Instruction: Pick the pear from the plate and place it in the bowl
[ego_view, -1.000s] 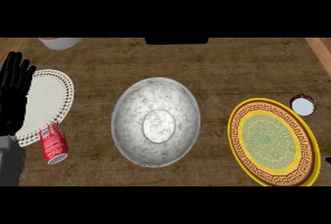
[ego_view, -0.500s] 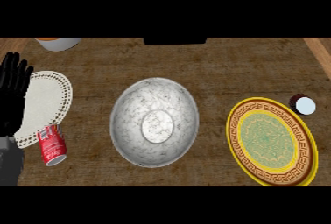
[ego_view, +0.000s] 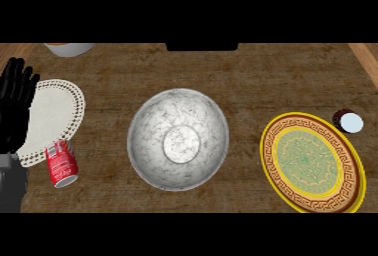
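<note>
A grey marbled bowl stands in the middle of the wooden counter; nothing shows inside it. To its right lies a yellow plate with a green patterned centre and a brown border, and nothing rests on it. No pear shows anywhere. My left hand rests open at the left edge, fingers up, over the white doily. My right hand is out of view.
A white lace doily lies at the left, with a red can on its side at its lower edge. A small dark cup with a white inside sits above the plate. A pale bowl peeks in at the top left.
The whole view has hardly drifted: bowl and plate sit almost where they were one second ago. My left hand stays at the left edge.
</note>
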